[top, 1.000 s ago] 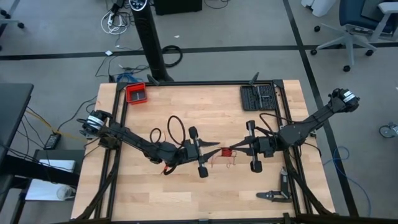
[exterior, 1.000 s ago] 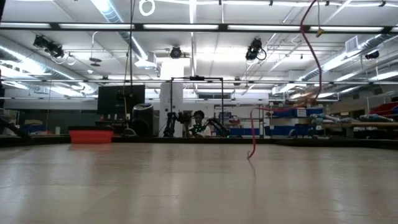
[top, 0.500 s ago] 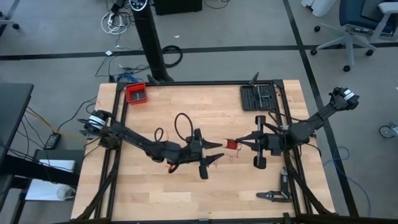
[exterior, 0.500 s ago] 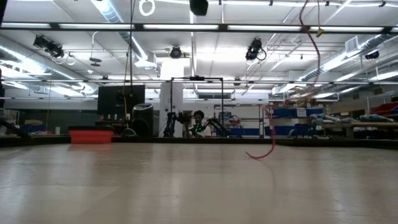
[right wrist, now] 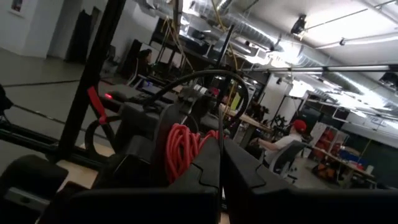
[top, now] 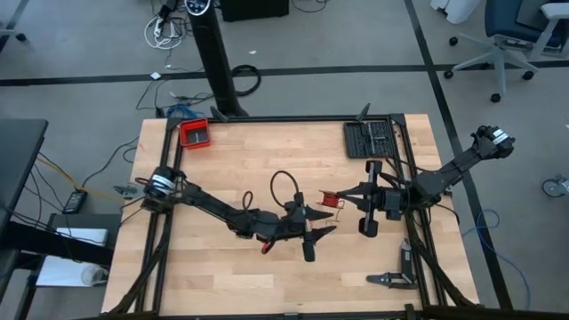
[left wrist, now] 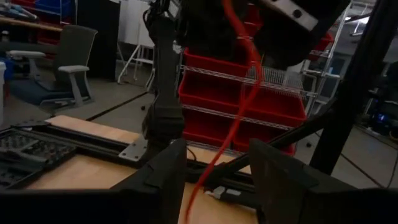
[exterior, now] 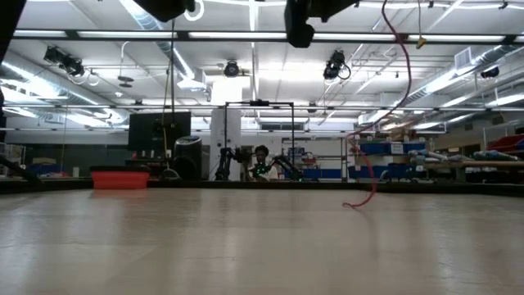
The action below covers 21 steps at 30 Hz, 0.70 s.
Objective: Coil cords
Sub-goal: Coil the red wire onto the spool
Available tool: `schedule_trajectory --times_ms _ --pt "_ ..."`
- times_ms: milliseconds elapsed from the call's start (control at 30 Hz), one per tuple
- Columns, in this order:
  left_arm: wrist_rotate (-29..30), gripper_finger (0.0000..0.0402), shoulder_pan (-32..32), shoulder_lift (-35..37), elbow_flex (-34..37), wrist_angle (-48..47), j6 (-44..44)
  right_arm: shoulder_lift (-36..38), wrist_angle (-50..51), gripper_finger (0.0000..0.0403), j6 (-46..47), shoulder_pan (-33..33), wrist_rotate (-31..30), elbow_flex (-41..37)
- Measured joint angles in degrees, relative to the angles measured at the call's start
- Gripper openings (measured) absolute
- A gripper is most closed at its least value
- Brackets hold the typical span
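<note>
The right end effector [top: 345, 199] is clamped on the red cord [top: 332, 203] bundle; the left end effector [top: 325, 224] gapes just beside it.

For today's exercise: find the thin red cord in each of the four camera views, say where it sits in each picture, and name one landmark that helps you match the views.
High view: red cord, a small bundle at the right gripper, table centre.
Low view: cord hangs at right, its tip curling near the tabletop.
Left wrist view: cord runs diagonally between the left gripper's open fingers.
Right wrist view: coiled bundle above the shut fingers.
Shared landmark: red tray.
</note>
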State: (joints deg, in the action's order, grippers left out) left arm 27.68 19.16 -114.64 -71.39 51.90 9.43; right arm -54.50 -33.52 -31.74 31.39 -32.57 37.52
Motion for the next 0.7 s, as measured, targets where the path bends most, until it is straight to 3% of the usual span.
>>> schedule_trajectory --times_ms 367,467,567,700 --pt "2.39 0.0161 -0.04 -3.59 -3.59 -1.57 -1.46 0.0 0.02 0.0001 -0.03 -0.42 1.27 0.0" --pt "4.72 0.0118 -0.04 -3.59 -3.59 -3.17 -0.77 0.0 -0.11 0.0001 -0.01 -0.42 1.26 0.0" --pt "5.75 0.0032 -0.04 -3.59 -3.59 -5.12 -0.11 0.0 -0.15 0.0001 -0.01 -0.42 1.23 0.0" --pt "5.84 0.0005 0.02 -3.35 -3.59 -5.82 -1.63 0.0 0.12 0.0001 -0.33 -0.41 0.56 0.0"
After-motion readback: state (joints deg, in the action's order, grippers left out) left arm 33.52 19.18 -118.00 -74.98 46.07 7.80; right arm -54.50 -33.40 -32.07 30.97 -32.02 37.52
